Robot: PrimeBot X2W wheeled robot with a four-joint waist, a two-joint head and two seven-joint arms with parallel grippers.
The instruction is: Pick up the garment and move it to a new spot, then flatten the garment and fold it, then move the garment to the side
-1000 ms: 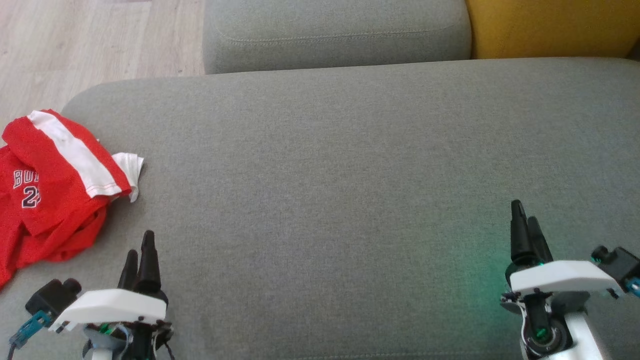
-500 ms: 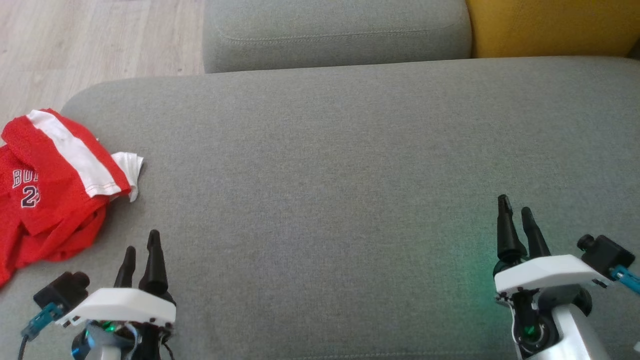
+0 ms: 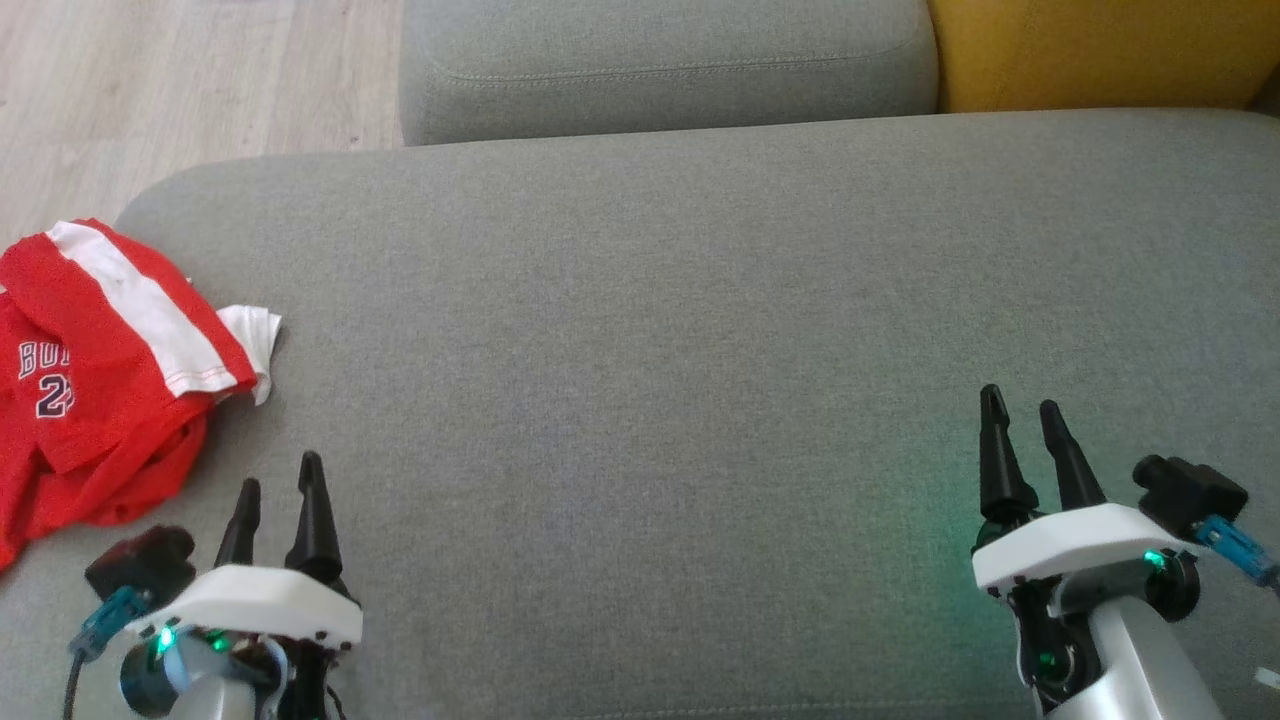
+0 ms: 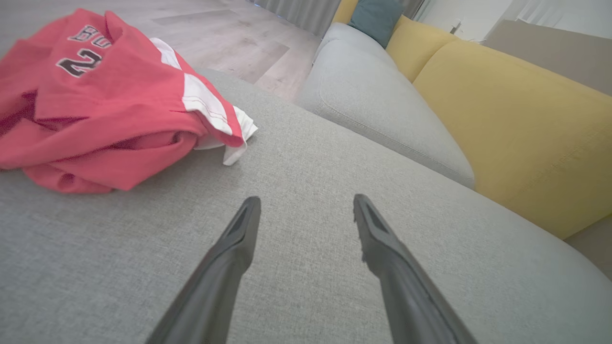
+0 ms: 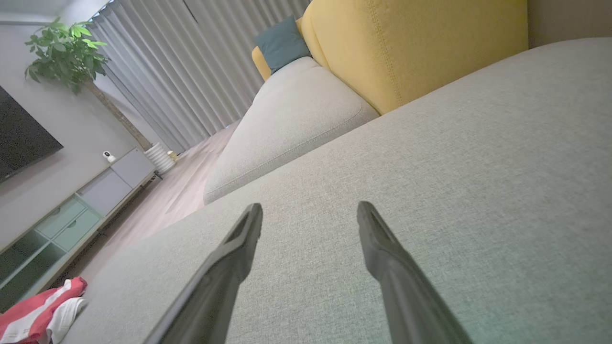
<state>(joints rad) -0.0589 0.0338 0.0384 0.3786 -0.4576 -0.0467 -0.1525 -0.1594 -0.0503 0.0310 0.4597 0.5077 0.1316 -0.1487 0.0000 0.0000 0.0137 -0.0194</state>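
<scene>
**A:** Left gripper, state?
**B:** Jaws wide, nothing held, poised over the sofa seat near its front edge. Right gripper the same, toward the seat's right end.
**A:** Garment, position?
**B:** Red, crumpled at the seat's left end, just beyond the left gripper, untouched.
**A:** Handling?
**B:** Judged light, soft and limp; 1 pinch may drag several layers. Take the white stripe on top, or the loose white hem at its right.
</scene>
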